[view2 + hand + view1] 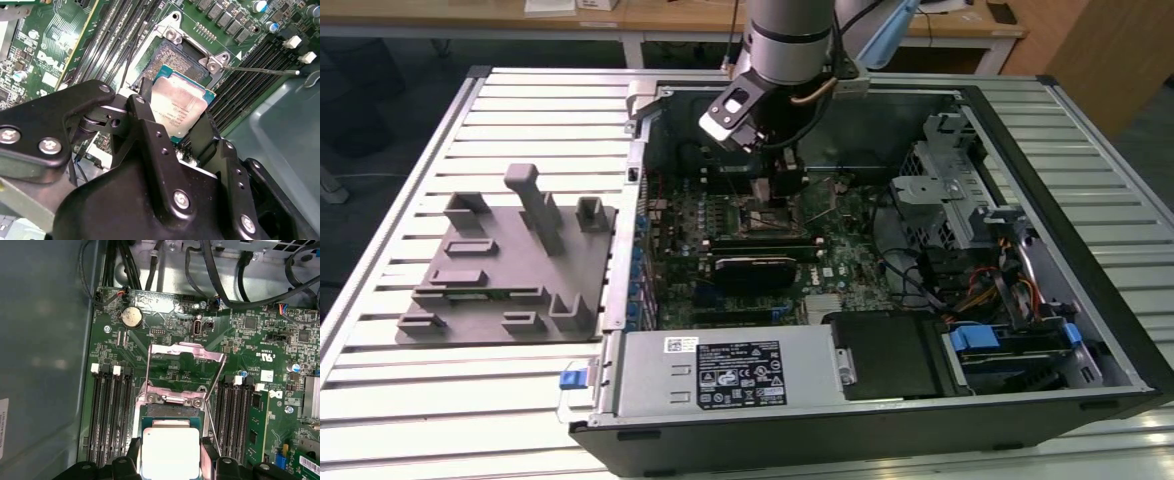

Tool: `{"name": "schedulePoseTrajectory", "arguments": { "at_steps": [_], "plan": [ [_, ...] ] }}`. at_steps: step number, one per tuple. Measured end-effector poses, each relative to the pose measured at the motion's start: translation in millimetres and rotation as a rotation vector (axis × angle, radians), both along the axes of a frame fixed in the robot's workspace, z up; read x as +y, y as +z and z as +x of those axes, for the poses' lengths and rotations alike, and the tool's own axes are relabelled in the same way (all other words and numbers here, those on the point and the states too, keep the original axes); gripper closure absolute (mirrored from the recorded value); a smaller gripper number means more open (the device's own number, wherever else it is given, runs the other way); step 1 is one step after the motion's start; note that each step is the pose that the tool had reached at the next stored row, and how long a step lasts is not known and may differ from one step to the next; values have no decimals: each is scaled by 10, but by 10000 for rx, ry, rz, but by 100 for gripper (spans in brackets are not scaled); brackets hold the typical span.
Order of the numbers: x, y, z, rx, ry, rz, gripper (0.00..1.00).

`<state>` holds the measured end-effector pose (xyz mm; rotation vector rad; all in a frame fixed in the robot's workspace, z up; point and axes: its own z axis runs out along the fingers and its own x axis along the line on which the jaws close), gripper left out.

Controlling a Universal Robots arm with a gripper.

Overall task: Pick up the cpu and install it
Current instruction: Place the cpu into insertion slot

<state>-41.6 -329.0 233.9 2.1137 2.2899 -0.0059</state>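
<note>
Second wrist view: claw (175,116) is clamped on the cpu (184,102) by two opposite edges. The chip is held just over the open socket (182,57), apparently not seated; the lever (260,70) is swung free. First wrist view: load plate (187,352) is flipped up. Exterior view: arm reaches down into the computer case (1067,330) on the desk (400,400). Pickup looks done; seating, release and plate closing are not.

Even, soft overhead room light in the exterior view, pale slatted table (400,400) bright toward nine o'clock, open computer case (854,440) interior dimmer with faint shadows, in the first wrist view cpu (171,452) lid glaring near-white, socket load plate (187,352) gleaming.
</note>
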Motion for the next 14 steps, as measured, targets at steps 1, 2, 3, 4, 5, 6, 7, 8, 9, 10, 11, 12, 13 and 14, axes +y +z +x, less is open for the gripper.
{"name": "schedulePoseTrajectory", "arguments": {
  "at_steps": [1, 2, 3, 4, 5, 6, 7, 8, 9, 10, 11, 12, 13, 14],
  "plan": [
    [0, -9, 0, -5, -14, 0, 45],
    [0, -17, 0, -9, -28, 1, 45],
    [0, -24, 0, -12, -38, 1, 45],
    [0, -30, 0, -13, -47, 0, 45],
    [0, -36, 0, -14, -55, 0, 45],
    [0, -42, 0, -16, -64, 0, 45],
    [0, -49, 0, -17, -72, 0, 45],
    [0, -56, 0, -19, -80, 0, 45],
    [0, -64, 0, -21, -88, 0, 45],
    [0, -73, 0, -23, -96, 0, 45],
    [0, -82, 0, -25, -105, 0, 45],
    [0, -89, 0, -26, -112, 0, 45],
    [0, -94, 0, -27, -117, 0, 45],
    [0, -97, 0, -27, -121, 0, 45]
  ]
}}
